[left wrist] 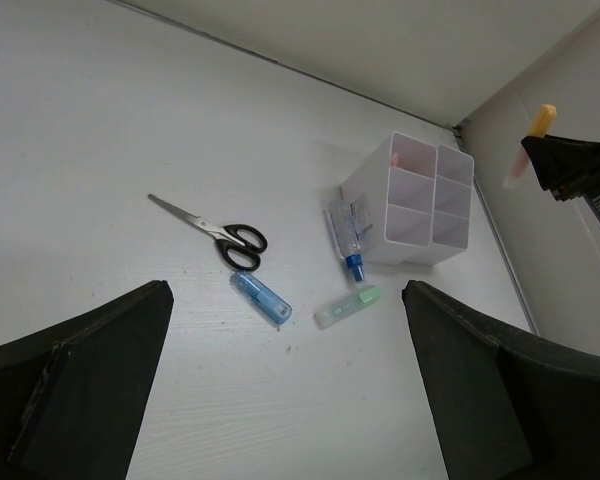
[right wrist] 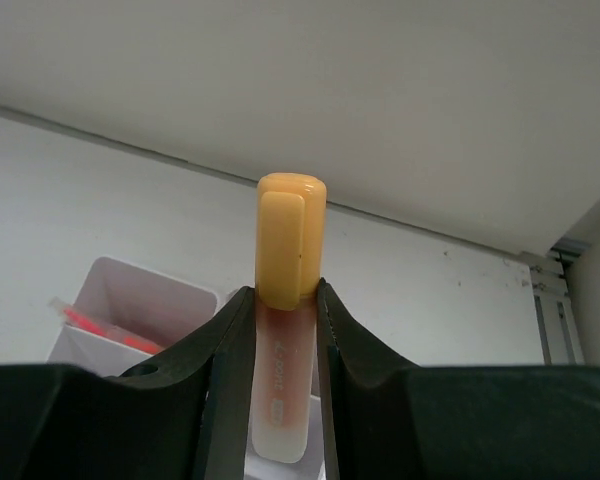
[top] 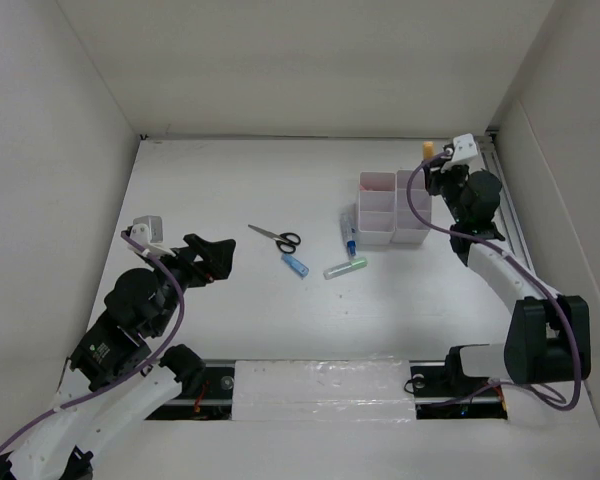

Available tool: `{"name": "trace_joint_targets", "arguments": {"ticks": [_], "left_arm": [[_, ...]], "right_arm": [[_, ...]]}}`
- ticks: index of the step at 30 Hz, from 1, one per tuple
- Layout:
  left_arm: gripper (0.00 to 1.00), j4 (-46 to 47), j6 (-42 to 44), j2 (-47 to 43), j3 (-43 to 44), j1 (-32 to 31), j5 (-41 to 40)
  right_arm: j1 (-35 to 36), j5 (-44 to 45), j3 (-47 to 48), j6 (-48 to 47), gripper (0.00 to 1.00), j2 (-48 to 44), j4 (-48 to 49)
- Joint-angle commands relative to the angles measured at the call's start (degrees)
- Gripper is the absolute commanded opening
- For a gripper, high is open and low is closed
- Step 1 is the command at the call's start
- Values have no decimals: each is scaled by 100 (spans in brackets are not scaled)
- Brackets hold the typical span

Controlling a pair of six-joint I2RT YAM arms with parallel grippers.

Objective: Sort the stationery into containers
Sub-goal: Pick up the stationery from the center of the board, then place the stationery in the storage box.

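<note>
The white six-compartment organiser (top: 378, 236) stands right of centre. My right gripper (top: 432, 165) is shut on an orange-capped marker (right wrist: 290, 235), held upright above the organiser's far right corner (right wrist: 150, 270). A red pen (right wrist: 105, 325) lies inside a far compartment. Black-handled scissors (top: 276, 238), a short blue tube (top: 296, 265), a green marker (top: 345, 267) and a blue-capped bottle (top: 349, 232) lie on the table left of the organiser. My left gripper (top: 217, 258) is open and empty, left of the scissors. The left wrist view shows the scissors (left wrist: 220, 235), tube (left wrist: 260, 297) and green marker (left wrist: 347, 306).
White walls enclose the table on the left, back and right. A metal rail (top: 502, 190) runs along the right wall just beyond the organiser. A strip of white tape (top: 325, 390) covers the near edge between the arm bases.
</note>
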Motion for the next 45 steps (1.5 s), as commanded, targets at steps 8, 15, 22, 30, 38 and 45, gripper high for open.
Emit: {"name": "trace_joint_targets", "arguments": {"ticks": [8, 15, 22, 30, 38, 45], "left_arm": [[100, 269, 77, 42, -39, 22, 85], [100, 321, 129, 42, -39, 22, 85], [100, 321, 130, 95, -39, 22, 199], [100, 374, 130, 95, -92, 22, 252], [100, 374, 182, 42, -92, 22, 252], [100, 374, 183, -11, -92, 22, 305]], "right_arm": [[-386, -2076, 342, 2, 0, 768, 1233], [-438, -2516, 157, -49, 0, 847, 1409], [-491, -2587, 104, -112, 0, 1145, 1409], [-544, -2456, -54, -15, 0, 1383, 1672], [-544, -2219, -54, -15, 0, 1383, 1461], [-605, -2218, 192, 160, 0, 1506, 926]]}}
